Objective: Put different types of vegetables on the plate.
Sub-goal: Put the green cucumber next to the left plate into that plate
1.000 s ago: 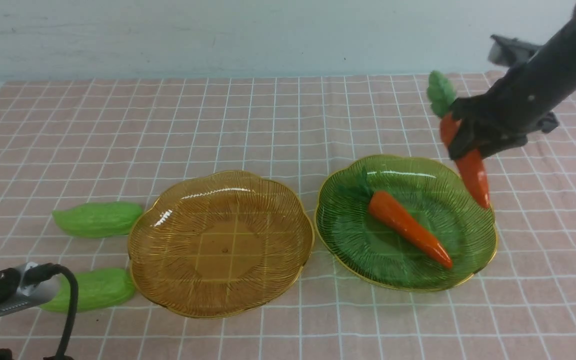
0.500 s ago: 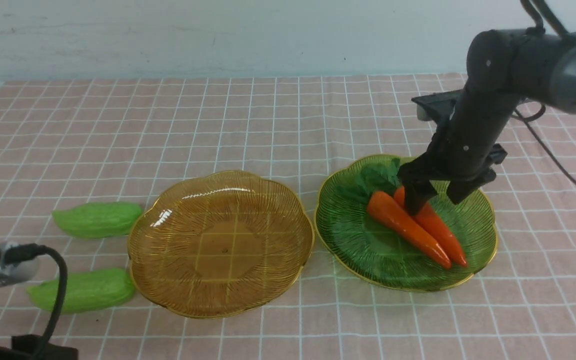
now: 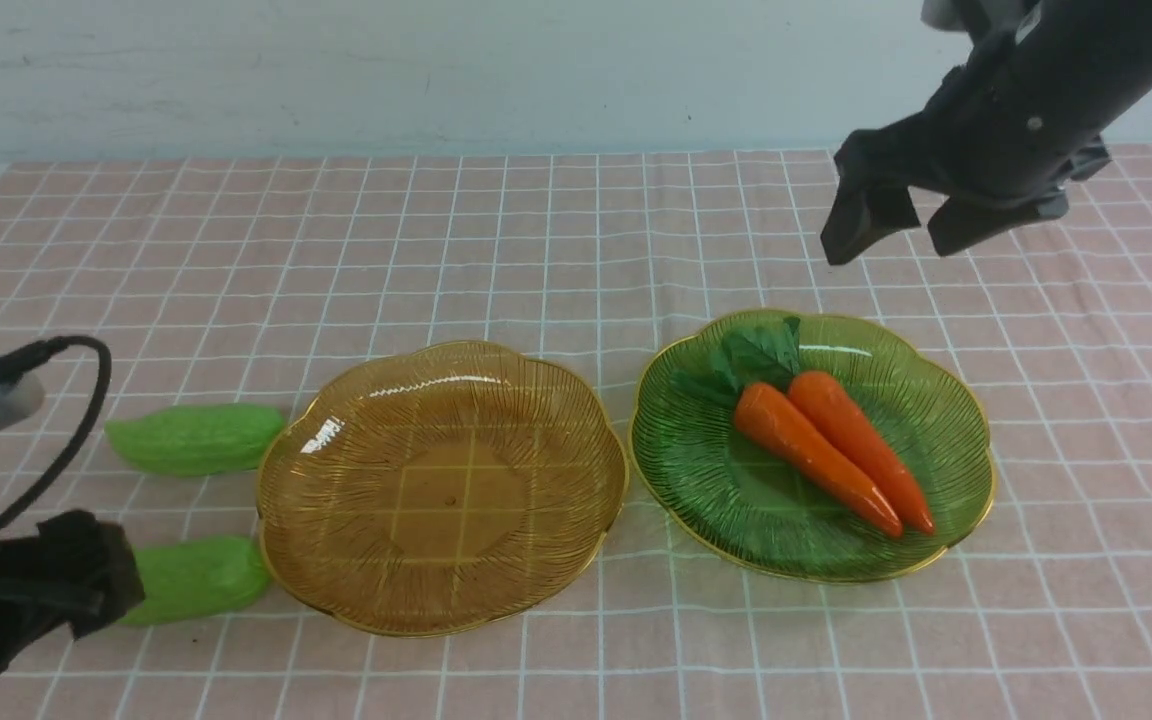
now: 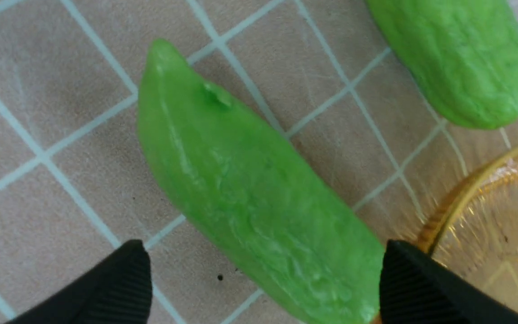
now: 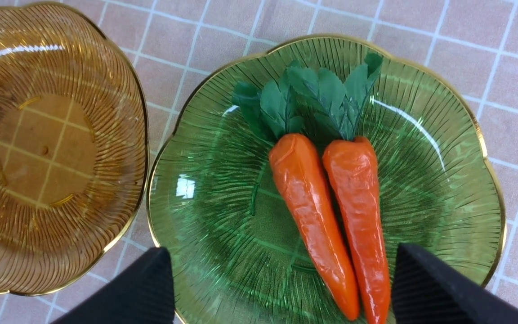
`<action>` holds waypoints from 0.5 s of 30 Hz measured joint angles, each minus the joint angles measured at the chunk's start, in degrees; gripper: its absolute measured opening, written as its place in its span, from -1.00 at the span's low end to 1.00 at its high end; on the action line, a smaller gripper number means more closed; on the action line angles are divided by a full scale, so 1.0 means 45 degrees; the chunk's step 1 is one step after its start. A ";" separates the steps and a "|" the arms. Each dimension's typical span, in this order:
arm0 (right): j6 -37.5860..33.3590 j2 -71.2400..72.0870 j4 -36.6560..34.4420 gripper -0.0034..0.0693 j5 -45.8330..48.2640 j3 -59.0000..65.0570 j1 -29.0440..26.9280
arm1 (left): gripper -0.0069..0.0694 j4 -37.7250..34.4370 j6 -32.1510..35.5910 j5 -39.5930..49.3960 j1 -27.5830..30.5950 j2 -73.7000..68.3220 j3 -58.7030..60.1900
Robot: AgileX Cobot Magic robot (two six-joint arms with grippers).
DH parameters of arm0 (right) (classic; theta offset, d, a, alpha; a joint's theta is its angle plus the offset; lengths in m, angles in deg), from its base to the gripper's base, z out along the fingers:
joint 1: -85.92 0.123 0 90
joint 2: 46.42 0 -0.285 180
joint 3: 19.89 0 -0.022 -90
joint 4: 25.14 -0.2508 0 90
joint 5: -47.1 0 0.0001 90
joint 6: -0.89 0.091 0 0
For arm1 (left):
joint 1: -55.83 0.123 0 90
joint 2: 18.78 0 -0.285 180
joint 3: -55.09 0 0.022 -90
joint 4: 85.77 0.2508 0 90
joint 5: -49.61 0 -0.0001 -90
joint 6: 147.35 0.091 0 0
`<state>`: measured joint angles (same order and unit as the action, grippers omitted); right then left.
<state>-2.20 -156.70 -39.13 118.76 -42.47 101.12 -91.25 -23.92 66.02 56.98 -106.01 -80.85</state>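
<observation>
Amber glass, one plate [image 3: 441, 500], scalloped, gilt-rimmed; bare inside, on the desk [image 3: 386, 250], which is covered in a pale pink, white-gridded surface. Green glass, one plate [image 3: 716, 480], similar pattern, just beside the amber one, on the side nearer the desk's right edge.

Carrots, two, orange and glossy, with dark green leaves: the first carrot [image 3: 816, 455] and the second carrot [image 3: 861, 450] lie side by side inside the green plate, leafy tops toward its far left rim, tips toward its near right rim. The second lies closer to the plate's right rim.

Gourds, two, light green, ridged: both on the desk, between its left edge and the amber plate. The far gourd [image 3: 198, 438] is nearer the desk's far edge; the near gourd [image 3: 204, 580] is partly hidden in the front view.

Left claw [image 4: 263, 270]: open, empty, over the near gourd, fingertips spread to either side of it. Right claw [image 3: 894, 240]: open, empty, raised clear of the green plate and both carrots.
</observation>
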 joint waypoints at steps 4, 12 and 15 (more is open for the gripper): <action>-0.0047 0.0000 0.0000 0.72 0.0000 0.0000 0.0000 | 0.74 -0.0009 -0.0775 -0.1655 0.0000 -0.1602 -0.0011; -0.0047 0.0000 0.0000 0.72 0.0000 0.0000 0.0000 | 0.34 0.0027 -0.0555 -0.3072 0.0000 -0.2894 -0.0246; -0.0058 0.0000 0.0000 0.72 0.0000 0.0000 0.0000 | 0.16 0.0137 0.0017 -0.2737 0.0000 -0.2689 -0.0277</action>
<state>-2.46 -156.70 -39.13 118.76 -42.47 101.12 -90.63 -23.84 53.71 56.98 -118.11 -82.10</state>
